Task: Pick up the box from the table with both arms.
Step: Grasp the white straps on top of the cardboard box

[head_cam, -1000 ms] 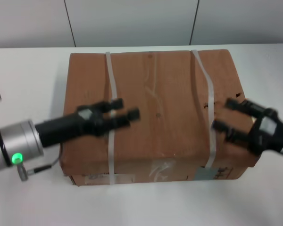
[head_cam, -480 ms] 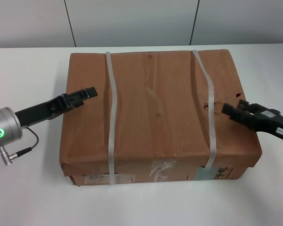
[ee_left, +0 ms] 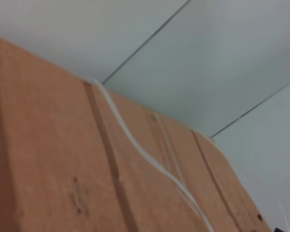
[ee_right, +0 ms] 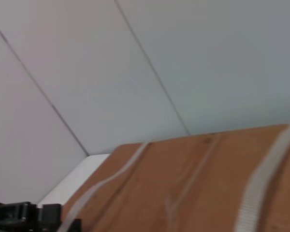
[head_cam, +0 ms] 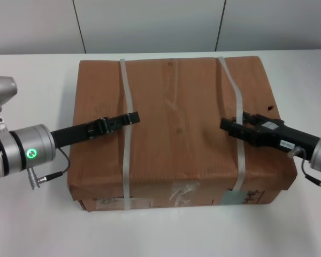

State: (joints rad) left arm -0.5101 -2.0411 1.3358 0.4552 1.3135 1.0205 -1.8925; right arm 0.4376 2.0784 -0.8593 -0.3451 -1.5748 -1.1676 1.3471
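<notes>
The brown cardboard box (head_cam: pixel 176 107) lies flat on the white table (head_cam: pixel 32 69), bound by two white straps, with tape and labels on its near side. My left gripper (head_cam: pixel 131 117) reaches in low over the box top, and its tip lies at the left strap (head_cam: pixel 125 155). My right gripper (head_cam: pixel 228 126) reaches in from the other side, its tip just past the right strap (head_cam: pixel 238 150). The left wrist view shows the box top (ee_left: pixel 53 159) and a strap (ee_left: pixel 150 159). The right wrist view shows the box top (ee_right: pixel 193 193) and the left gripper (ee_right: pixel 24 215) far off.
A grey panelled wall (head_cam: pixel 150 21) stands behind the table's far edge. White tabletop runs around the box on both sides and in front. A cable (head_cam: pixel 51 174) hangs from the left arm near the box's left edge.
Both grippers have moved inward over the box top from its edges. The left now reaches the left strap and the right now sits at the right strap. The box has not moved.
</notes>
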